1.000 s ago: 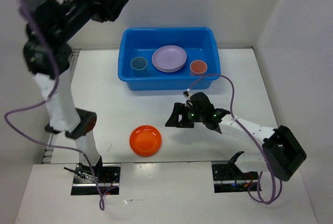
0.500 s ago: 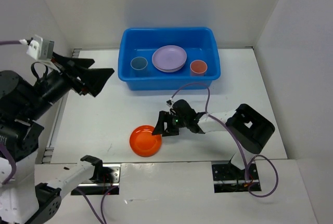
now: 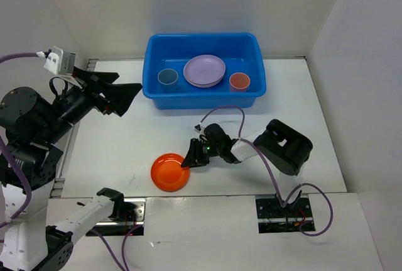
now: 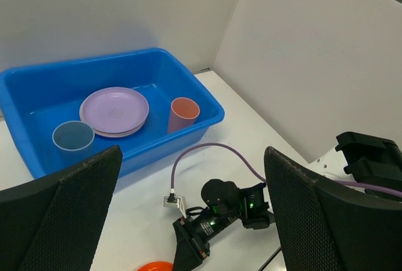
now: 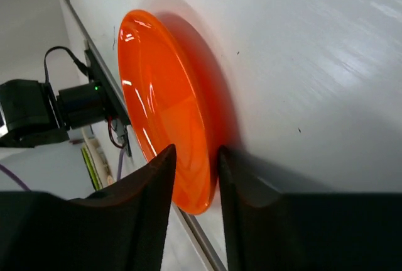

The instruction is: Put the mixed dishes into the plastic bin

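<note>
The blue plastic bin (image 3: 152, 57) stands at the back and holds a lavender plate (image 3: 204, 70), a light-blue cup (image 3: 168, 77) and a salmon-pink cup (image 3: 239, 82). The pink and tan-yellow plates are hidden. An orange plate (image 3: 168, 172) lies flat on the table near the front edge. My right gripper (image 3: 187, 160) lies low at its right rim, closing on it. In the right wrist view the orange plate (image 5: 160, 120) has its rim between the two fingers of the right gripper (image 5: 196, 158). My left gripper (image 3: 129, 92) hangs open and empty, high at the left.
From the left wrist, the bin (image 4: 207, 119), the lavender plate (image 4: 114, 109), both cups and the right arm (image 4: 226, 208) show below the left gripper (image 4: 193, 154). White walls stand behind and to the right. The table's front edge runs close to the orange plate.
My right gripper has reached left and down to the orange plate's rim, and the plate has slid a little left. The left arm has swung down and then moved slightly right.
</note>
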Controlling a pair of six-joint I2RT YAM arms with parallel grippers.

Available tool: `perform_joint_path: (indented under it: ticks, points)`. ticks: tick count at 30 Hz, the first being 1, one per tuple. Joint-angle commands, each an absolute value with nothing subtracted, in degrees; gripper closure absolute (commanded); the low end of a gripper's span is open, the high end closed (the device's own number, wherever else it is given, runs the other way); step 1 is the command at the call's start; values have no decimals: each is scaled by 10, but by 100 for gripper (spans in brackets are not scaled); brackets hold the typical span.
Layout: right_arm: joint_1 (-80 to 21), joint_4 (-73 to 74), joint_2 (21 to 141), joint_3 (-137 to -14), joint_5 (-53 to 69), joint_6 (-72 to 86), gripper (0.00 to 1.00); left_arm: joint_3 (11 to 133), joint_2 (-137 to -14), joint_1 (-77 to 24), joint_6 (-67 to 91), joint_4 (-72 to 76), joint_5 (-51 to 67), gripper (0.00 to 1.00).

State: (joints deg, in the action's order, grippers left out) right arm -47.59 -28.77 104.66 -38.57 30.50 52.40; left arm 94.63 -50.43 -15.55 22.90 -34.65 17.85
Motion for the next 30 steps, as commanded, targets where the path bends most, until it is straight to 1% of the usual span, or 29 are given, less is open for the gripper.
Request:
perform_joint_path:
  ticks: [1, 2, 3, 4, 6, 8, 9, 10, 11, 12, 13, 15, 16, 18, 19, 23, 26, 30]
  points:
    - [-490, -294, 1079, -381, 293, 514, 66, 942, -501, -157, 238, -308, 183, 0]
    - [-490, -294, 1088, -381, 293, 514, 70, 942, -506, -157, 238, -308, 183, 0]
    - [-490, -301, 1095, -381, 298, 514, 79, 942, -506, -157, 238, -308, 183, 0]
    - [-490, -301, 1095, -381, 298, 514, 84, 937, -506, -157, 238, -308, 183, 0]
    - [-490, -290, 1087, -387, 303, 514, 90, 937, -506, -157, 238, -308, 178, 0]
    - [-496, -259, 1067, -397, 303, 514, 94, 937, -506, -157, 231, -314, 178, 0]
    - [-496, -239, 1030, -402, 303, 505, 98, 937, -506, -157, 225, -319, 178, 0]
    - [-496, -184, 1007, -409, 303, 490, 100, 937, -506, -157, 225, -319, 178, 0]
    - [-496, -151, 981, -433, 295, 480, 100, 937, -506, -157, 225, -324, 178, 0]
    - [-496, -115, 925, -449, 289, 470, 100, 931, -506, -157, 225, -324, 178, 0]
    - [-488, -46, 896, -485, 277, 450, 100, 931, -506, -157, 225, -324, 178, 0]
    - [-467, 12, 817, -525, 277, 434, 100, 924, -493, -157, 225, -324, 178, 0]
    - [-451, 36, 796, -562, 277, 425, 100, 924, -493, -157, 225, -319, 178, 0]
    - [-378, 86, 753, -599, 286, 403, 100, 924, -483, -157, 225, -319, 172, 0]
    - [-318, 101, 753, -633, 313, 389, 100, 924, -483, -157, 225, -314, 172, 0]
    - [-204, 123, 800, -735, 359, 358, 100, 924, -483, -157, 225, -319, 172, 0]
    - [-171, 117, 873, -809, 387, 358, 100, 924, -483, -157, 225, -324, 183, 0]
    - [-151, 110, 967, -902, 381, 358, 100, 910, -483, -157, 242, -330, 199, 0]
